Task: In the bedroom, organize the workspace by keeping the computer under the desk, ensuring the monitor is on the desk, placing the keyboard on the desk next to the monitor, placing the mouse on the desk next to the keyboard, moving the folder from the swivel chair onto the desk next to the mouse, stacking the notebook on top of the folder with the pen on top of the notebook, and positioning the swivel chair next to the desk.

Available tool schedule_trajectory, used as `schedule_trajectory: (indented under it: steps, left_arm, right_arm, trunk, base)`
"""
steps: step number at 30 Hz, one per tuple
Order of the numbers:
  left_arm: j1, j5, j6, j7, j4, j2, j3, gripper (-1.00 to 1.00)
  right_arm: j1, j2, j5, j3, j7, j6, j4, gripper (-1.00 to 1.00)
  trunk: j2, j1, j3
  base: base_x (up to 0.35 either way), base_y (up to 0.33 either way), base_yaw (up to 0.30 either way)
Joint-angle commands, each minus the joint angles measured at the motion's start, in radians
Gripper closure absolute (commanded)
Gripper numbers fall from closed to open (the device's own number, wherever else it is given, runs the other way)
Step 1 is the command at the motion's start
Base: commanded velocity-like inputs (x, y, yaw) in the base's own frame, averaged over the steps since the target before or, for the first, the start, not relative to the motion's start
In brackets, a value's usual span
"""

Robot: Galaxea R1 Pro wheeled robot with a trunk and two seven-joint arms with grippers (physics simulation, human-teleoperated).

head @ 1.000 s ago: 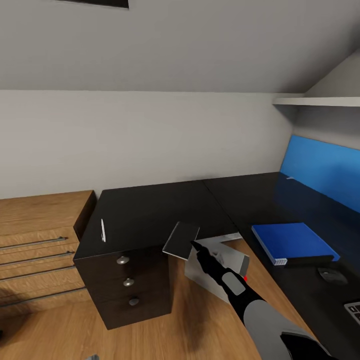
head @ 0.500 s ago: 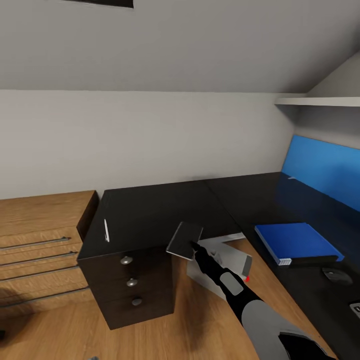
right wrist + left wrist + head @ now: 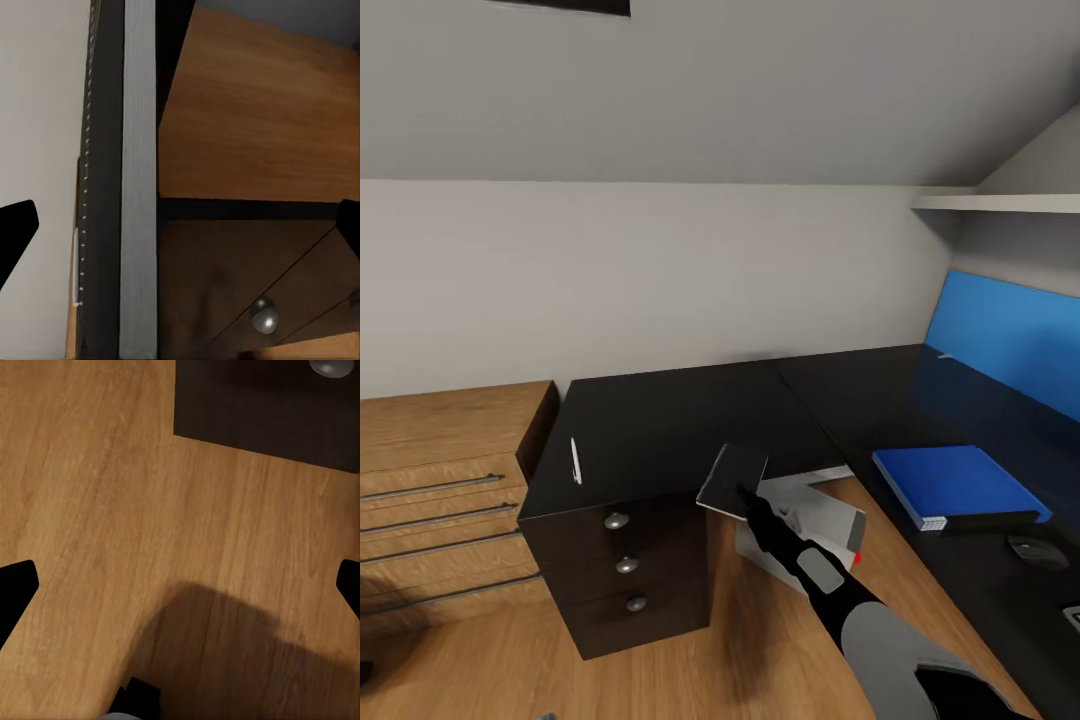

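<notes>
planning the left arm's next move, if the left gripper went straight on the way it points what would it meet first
Most likely the oak plank floor, which lies straight ahead between the left gripper tips. The dark drawer unit of the desk sits off to one side; depth is unclear.

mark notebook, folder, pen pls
notebook point(image 3: 733, 479), head view, middle of its dark cover, at the right gripper's tips.
folder point(image 3: 950, 481), head view, middle of its blue cover.
pen point(image 3: 575, 461), head view, mid-shaft, lying on the desk.
</notes>
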Motion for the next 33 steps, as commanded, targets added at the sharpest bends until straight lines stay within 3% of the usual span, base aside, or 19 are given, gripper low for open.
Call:
schedule_trajectory:
  steps: [1, 21, 26, 33]
  left_arm:
    - [0.000, 0.010, 0.004, 0.005, -0.002, 0.000, -0.001, -1.00]
    - [0.000, 0.010, 0.003, 0.006, -0.002, 0.000, -0.001, -1.00]
    - [0.000, 0.011, 0.004, 0.006, -0.002, 0.000, 0.001, -1.00]
    - [0.000, 0.011, 0.004, 0.006, -0.002, 0.000, 0.002, -1.00]
  right_arm:
    - [-0.001, 0.001, -0.004, -0.008, 0.002, 0.010, 0.000, -1.00]
    - [-0.001, 0.006, -0.003, -0.009, 0.002, 0.010, 0.006, -1.00]
    - [-0.001, 0.006, -0.003, -0.009, 0.002, 0.009, 0.006, -1.00]
    - [-0.001, 0.006, -0.003, -0.009, 0.002, 0.009, 0.006, -1.00]
  trunk:
    - [0.000, 0.000, -0.001]
    - [0.000, 0.000, -0.001]
    - [0.035, -0.019, 0.015]
    - [0.035, -0.019, 0.015]
  base:
    - [0.000, 0.000, 0.000]
    - [0.000, 0.000, 0.000]
    - [0.000, 0.000, 0.000]
    - [0.000, 0.000, 0.000]
